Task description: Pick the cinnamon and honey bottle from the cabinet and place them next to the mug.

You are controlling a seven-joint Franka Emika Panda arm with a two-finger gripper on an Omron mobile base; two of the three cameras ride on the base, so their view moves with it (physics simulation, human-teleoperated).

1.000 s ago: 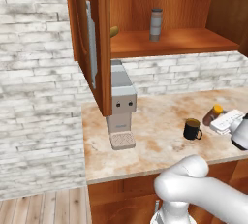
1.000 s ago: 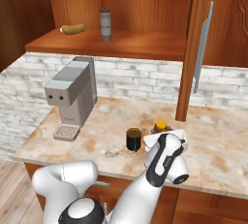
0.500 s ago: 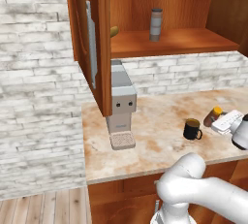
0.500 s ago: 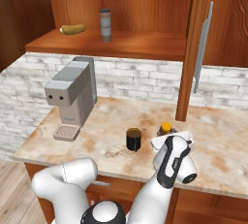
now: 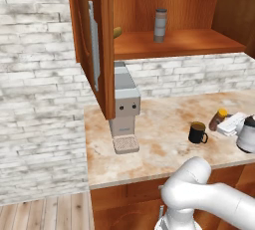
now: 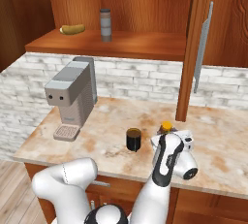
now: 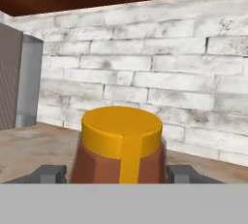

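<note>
Left base view, room: white brick wall (image 5: 35,89), marbled table (image 5: 164,139), open cabinet (image 5: 164,20) above it.
Left base view, shelf: cinnamon (image 5: 160,24) stands upright on the cabinet shelf; a yellow-green thing pokes out past the door (image 5: 92,45) edge.
Left base view, table: grey coffee machine (image 5: 124,109) below the door; mug (image 5: 197,133) right of it; honey (image 5: 217,120) just beside the mug, on its far right, with the white hand (image 5: 234,123) against it.
Right base view, shelf: cinnamon (image 6: 105,24) upright near the middle, a pickle-like thing (image 6: 72,29) lying to its left, well apart.
Right base view, table: coffee machine (image 6: 71,97) at left; mug (image 6: 133,139) in the middle; honey's yellow top (image 6: 166,126) shows just right of the mug, apart from it, behind the hand (image 6: 175,143).
Hand view, pincer: the pincer (image 7: 118,173) straddles the honey (image 7: 120,145), one dark fingertip (image 7: 48,173) on each side, close against its brown body; whether they press it I cannot tell.
Hand view, honey: tilted, low at centre, brick wall behind, coffee machine (image 7: 19,82) at the left edge.
</note>
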